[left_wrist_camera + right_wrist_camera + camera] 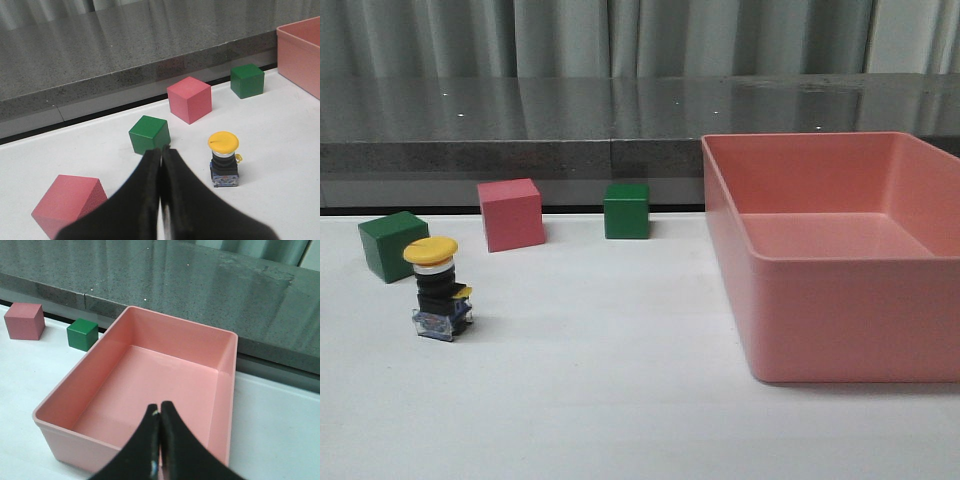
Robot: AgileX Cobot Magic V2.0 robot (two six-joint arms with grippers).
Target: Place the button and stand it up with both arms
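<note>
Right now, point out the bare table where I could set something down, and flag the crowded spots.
Widest bare patch: the table in front, between the button and the pink bin. The bin's floor is also bare. Crowded: the back left, where the near green cube, the pink cube and the far green cube cluster around the button.

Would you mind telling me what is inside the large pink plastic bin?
Nothing shows inside the large pink plastic bin; its floor looks bare, though the right end effector covers a small strip at the near wall.
</note>
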